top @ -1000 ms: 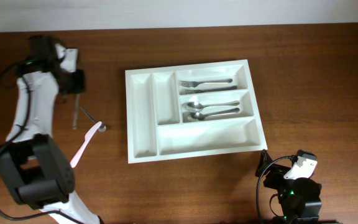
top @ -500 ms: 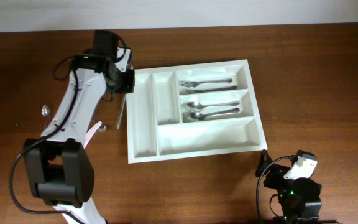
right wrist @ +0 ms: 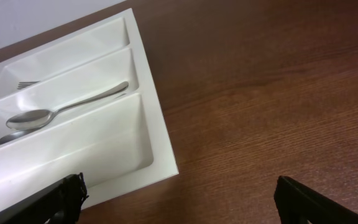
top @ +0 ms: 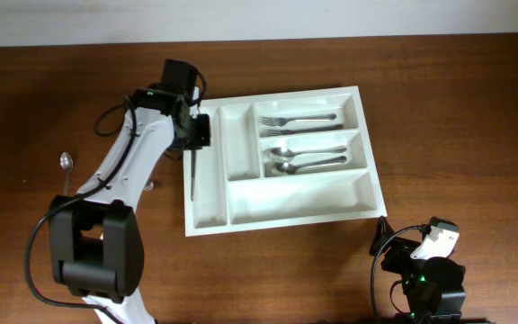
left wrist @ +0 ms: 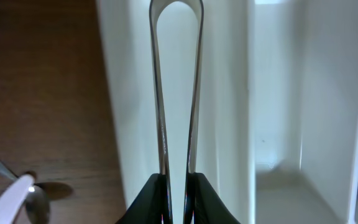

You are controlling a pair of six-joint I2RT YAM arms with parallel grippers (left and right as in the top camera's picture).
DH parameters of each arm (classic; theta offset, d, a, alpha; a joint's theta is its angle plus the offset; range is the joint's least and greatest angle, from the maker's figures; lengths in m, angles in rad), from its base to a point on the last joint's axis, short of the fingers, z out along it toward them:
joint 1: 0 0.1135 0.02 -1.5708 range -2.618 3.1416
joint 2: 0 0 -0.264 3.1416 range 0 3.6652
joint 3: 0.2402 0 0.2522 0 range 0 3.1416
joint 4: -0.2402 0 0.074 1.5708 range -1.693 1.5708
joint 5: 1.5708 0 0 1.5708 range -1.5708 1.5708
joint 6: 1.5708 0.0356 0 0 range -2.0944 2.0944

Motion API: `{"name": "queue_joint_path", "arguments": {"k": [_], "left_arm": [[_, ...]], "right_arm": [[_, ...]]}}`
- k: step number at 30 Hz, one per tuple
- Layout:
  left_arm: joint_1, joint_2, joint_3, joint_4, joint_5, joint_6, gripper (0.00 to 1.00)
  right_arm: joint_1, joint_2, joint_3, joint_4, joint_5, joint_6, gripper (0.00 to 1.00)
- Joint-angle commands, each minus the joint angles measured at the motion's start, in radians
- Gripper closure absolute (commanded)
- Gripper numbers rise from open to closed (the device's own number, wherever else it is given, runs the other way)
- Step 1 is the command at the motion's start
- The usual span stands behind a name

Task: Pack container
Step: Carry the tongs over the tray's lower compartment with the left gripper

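The container is a large white cutlery tray (top: 277, 220) in the middle of the table. It also shows in the left wrist view (left wrist: 229, 124) and the right wrist view (right wrist: 160, 143). My left gripper (top: 192, 135) is shut on thin metal tongs (top: 192, 173), which hang over the tray's leftmost long compartment. In the left wrist view the fingers (left wrist: 176, 208) clamp the two arms of the tongs (left wrist: 161, 93). My right gripper (top: 421, 261) rests open and empty near the front right, fingers wide apart (right wrist: 185, 205).
Forks (top: 299, 121) lie in the tray's top right compartment and spoons (top: 304, 158) in the one below. A spoon (top: 66, 161) lies on the table at left. Another spoon (left wrist: 39, 194) and a pale utensil (left wrist: 11, 200) lie left of the tray.
My left arm has swung right from the table's left side to the tray's left edge, carrying the tongs. The right arm has not moved.
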Motion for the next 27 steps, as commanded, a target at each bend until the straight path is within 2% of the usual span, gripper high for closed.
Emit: {"name": "queue_joint_path", "arguments": {"k": [1, 4, 5, 6, 13, 17, 21, 27], "left_arm": [[-0.053, -0.032, -0.014, 0.010, -0.007, 0.023, 0.98], [-0.105, -0.032, -0.014, 0.048, 0.021, 0.193, 0.98], [-0.125, -0.032, -0.014, 0.056, 0.053, 0.290, 0.98], [-0.164, -0.032, -0.014, 0.055, 0.084, 0.438, 0.98], [-0.290, -0.032, -0.014, 0.052, 0.088, 0.757, 0.98], [-0.348, -0.032, -0.014, 0.052, 0.149, 0.974, 0.98], [-0.385, -0.026, -0.014, 0.057, 0.247, 1.056, 0.98], [-0.416, -0.006, -0.014, 0.077, 0.283, 1.054, 0.98]], "right_arm": [[-0.008, -0.012, -0.008, 0.003, 0.023, -0.002, 0.01], [-0.008, -0.012, -0.008, 0.003, 0.023, -0.002, 0.01], [-0.008, -0.012, -0.008, 0.003, 0.023, -0.002, 0.02], [-0.008, -0.012, -0.008, 0.003, 0.023, -0.002, 0.01], [-0.008, -0.012, -0.008, 0.003, 0.023, -0.002, 0.01], [-0.008, -0.012, -0.008, 0.003, 0.023, -0.002, 0.01], [-0.008, -0.012, -0.008, 0.003, 0.023, -0.002, 0.01], [-0.008, -0.012, -0.008, 0.003, 0.023, -0.002, 0.01]]}}
